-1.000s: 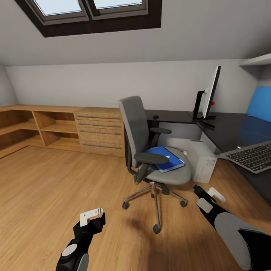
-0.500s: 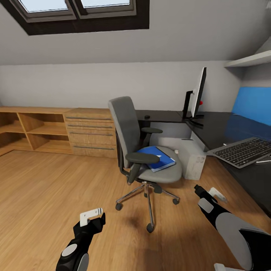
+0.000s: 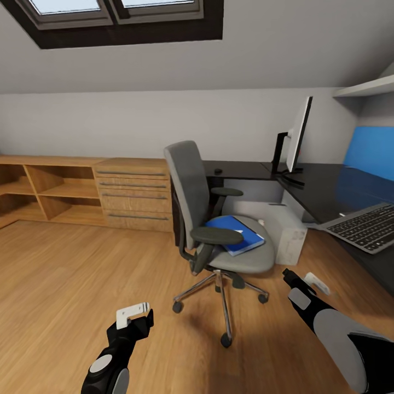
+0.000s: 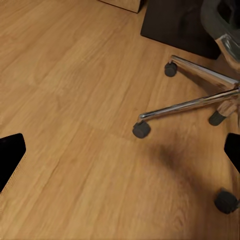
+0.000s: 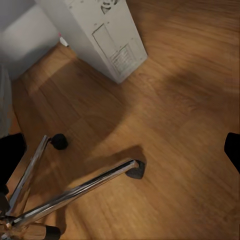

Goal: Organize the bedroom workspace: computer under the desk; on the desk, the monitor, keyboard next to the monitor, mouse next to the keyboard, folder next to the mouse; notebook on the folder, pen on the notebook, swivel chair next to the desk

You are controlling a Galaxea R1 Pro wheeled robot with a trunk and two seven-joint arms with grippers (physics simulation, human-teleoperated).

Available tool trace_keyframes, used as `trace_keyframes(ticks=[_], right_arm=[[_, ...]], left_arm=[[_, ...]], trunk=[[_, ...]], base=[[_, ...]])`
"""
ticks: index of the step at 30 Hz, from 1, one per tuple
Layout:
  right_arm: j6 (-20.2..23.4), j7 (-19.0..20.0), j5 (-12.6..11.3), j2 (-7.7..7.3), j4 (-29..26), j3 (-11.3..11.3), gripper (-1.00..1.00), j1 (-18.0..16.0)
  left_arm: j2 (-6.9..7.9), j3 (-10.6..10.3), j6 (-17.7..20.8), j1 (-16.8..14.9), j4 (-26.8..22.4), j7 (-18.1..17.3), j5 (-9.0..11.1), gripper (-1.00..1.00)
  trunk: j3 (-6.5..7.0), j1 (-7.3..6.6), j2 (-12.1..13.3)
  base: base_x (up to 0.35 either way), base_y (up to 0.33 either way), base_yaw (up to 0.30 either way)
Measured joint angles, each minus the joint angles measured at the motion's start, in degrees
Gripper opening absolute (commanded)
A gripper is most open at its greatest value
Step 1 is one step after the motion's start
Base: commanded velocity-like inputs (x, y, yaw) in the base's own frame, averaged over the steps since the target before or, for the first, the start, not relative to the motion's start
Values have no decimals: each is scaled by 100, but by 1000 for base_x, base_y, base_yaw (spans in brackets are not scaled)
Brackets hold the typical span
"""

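Note:
The grey swivel chair [image 3: 189, 183] stands on the wood floor in front of the black desk [image 3: 328, 191], its seat facing the desk. On the seat lies the blue folder [image 3: 236, 233]. The light grey computer [image 3: 288, 236] [image 5: 100, 35] stands on the floor under the desk's edge. The monitor [image 3: 299, 135] is upright on the desk, with the keyboard [image 3: 368, 226] nearer me at the right. My left gripper [image 3: 133, 313] and right gripper [image 3: 302, 279] hang low over the floor, both open and empty, on either side of the chair's chrome base [image 4: 200, 100] [image 5: 75, 192]. Notebook and pen are out of view.
A low light-wood cabinet [image 3: 134, 191] with shelves and drawers runs along the far wall, at the left. A small dark item [image 3: 218, 171] lies on the desk's far corner, too small to identify. A blue panel [image 3: 369, 150] backs the desk. Bare floor [image 3: 71, 273] spreads to the left.
The whole picture has swung a little sideways and back, so the camera moved. Both arms keep the same pose, and the chair, folder and computer have not moved.

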Motion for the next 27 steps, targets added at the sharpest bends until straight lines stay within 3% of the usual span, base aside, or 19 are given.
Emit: trace_keyframes(ticks=[9, 27], right_arm=[[-14, -11, 10, -10, 0, 7, 100, 0], [7, -5, 6, -215, 0, 2, 100, -1]], left_arm=[[0, 0, -7, 0, 0, 1, -5, 100], [0, -2, -10, 1, 26, 6, -6, 100]], trunk=[[0, -1, 0], [0, 1, 0]], base=[[99, 33, 0], [37, 7, 0]])
